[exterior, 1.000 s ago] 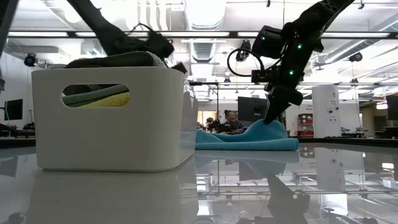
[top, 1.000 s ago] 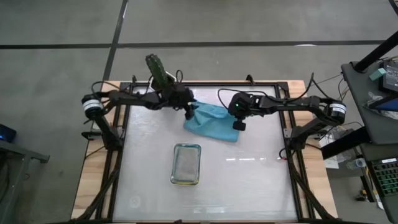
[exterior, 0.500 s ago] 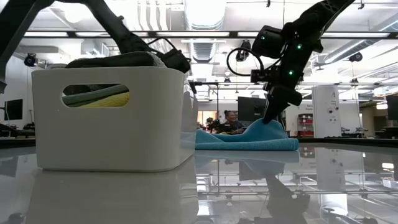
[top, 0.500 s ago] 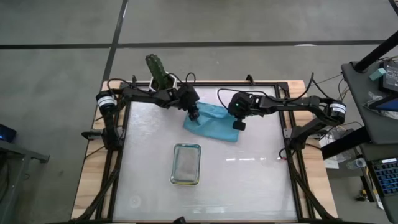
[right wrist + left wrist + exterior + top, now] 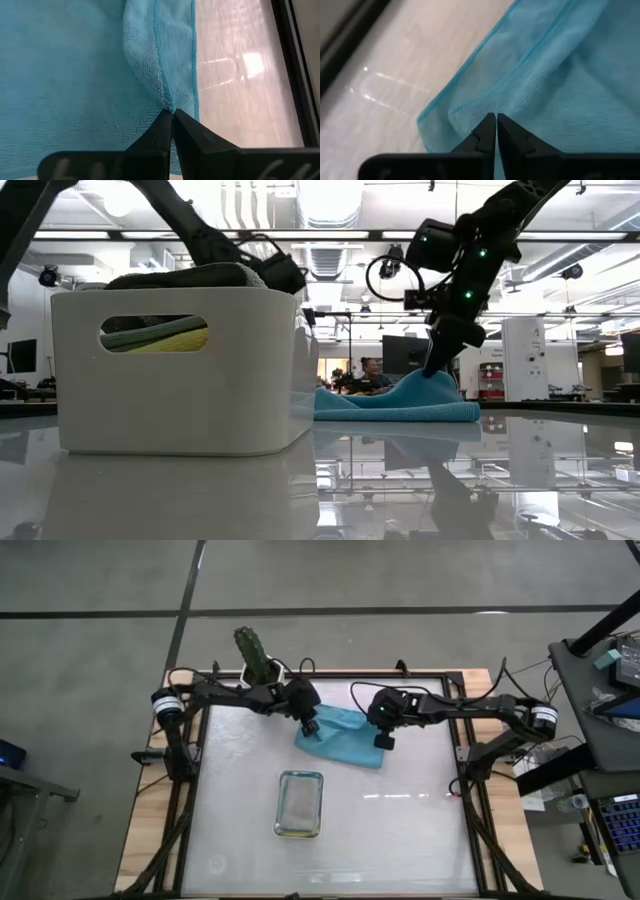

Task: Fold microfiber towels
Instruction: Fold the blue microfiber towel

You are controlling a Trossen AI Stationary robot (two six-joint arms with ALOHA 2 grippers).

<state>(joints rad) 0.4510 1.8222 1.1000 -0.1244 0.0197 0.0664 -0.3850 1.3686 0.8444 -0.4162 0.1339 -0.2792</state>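
Left gripper (image 5: 496, 131) closed — just above light blue towel (image 5: 345, 735).

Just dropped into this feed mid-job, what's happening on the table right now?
Both arms are working one light blue towel lying on the far half of the table. The left gripper is shut just above the towel's left edge, and the right gripper is shut on its right edge, pinching up a small ridge of cloth. The white tray nearer the front holds other towels. One fold is already made.

a white tray (image 5: 180, 420) stands on the glossy table (image 5: 400, 830).
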